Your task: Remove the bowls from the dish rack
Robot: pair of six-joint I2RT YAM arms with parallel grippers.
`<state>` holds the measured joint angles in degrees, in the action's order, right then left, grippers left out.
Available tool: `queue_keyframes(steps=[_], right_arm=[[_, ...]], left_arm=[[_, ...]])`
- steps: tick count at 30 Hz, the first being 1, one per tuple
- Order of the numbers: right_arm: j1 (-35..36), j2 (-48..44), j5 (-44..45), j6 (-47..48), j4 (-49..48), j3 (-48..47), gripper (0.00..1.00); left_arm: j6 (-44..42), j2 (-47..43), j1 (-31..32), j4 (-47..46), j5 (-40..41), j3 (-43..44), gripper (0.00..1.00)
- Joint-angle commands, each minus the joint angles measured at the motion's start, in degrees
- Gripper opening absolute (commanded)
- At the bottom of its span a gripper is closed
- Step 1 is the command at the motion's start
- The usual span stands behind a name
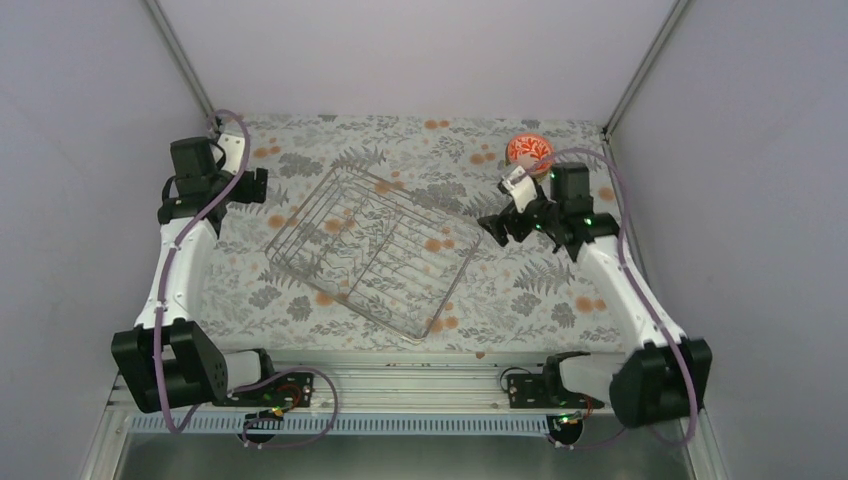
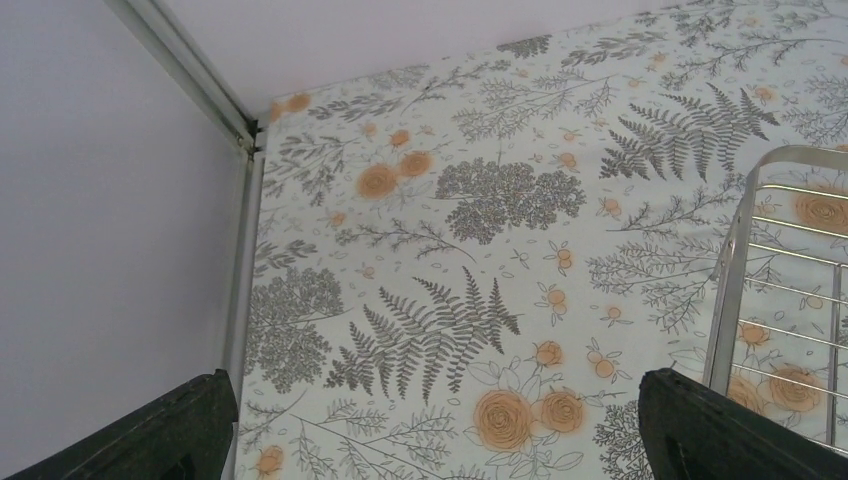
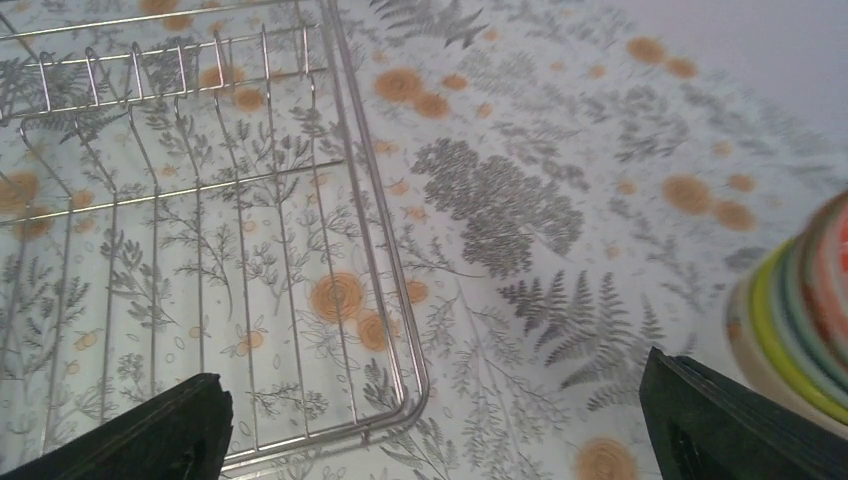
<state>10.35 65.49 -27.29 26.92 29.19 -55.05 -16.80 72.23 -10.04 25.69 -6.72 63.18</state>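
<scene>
1. Status: the dish rack [image 1: 372, 250] sits centre frame in the top view and I see no bowl in it. The bowls [image 1: 527, 150] are nested in one stack on the patterned cloth [image 1: 420, 140], upper right of the top view. The patterned bowl is on top. I judge unloading is done or nearly so.
2. The right gripper [image 1: 498, 230] is wide open and holding nothing. In the right wrist view its fingers [image 3: 160, 435] sit at the two bottom corners, with the stack at the right edge of frame, near the right finger.
3. Main risk: knocking the stack. If I swing the right arm towards the top right without lifting first, a finger or the wrist could clip the stack and tip or scatter it.
4. The right arm's purple cable [image 1: 578, 152] arcs just beside the stack in the top view. A fast retract could drag it across the top bowl.
5. Rack snag: the rack corner is at lower centre of the right wrist view. A low sweep left could hook a finger in the wires and drag the rack.
6. The left gripper [image 1: 258, 186] is also wide open and empty, over the cloth at upper left. The rack rim is at the right edge of its wrist view, so there's the same snag risk if it moves right while low.
7. I can't confirm the bowl count from the top view. The wrist view's coloured rims are blurred.
</scene>
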Motion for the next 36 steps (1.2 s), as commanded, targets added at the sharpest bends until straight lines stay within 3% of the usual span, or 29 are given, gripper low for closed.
queue_keyframes(steps=[1, 9, 15, 19, 32, 36], right_arm=[[-0.3, 10.1, -7.0, -0.4, 7.4, -6.2, 1.0], [1.4, 11.3, -1.8, 2.3, 8.6, -5.0, 1.0], [3.2, 16.3, 1.6, 4.6, 9.5, -7.5, 0.83], [6.8, 20.7, 9.3, 5.7, 7.5, -10.6, 0.82], [14.4, 48.0, 16.4, 5.0, 17.5, -46.9, 0.78], [15.5, 53.0, 16.5, 2.8, 18.3, -52.2, 0.72]], left_arm=[[2.6, -0.8, -1.1, -4.1, -1.0, -1.6, 1.0], [2.4, -2.6, -2.8, -5.2, -1.4, -3.0, 1.0], [2.5, -2.1, -2.8, -4.8, -2.7, -3.4, 1.0], [2.4, -2.5, -2.8, -5.0, -3.2, -3.9, 1.0], [2.3, -1.0, -2.8, -4.7, -3.5, -4.0, 1.0], [2.4, -1.0, -2.8, -4.6, -3.6, -4.1, 1.0]])
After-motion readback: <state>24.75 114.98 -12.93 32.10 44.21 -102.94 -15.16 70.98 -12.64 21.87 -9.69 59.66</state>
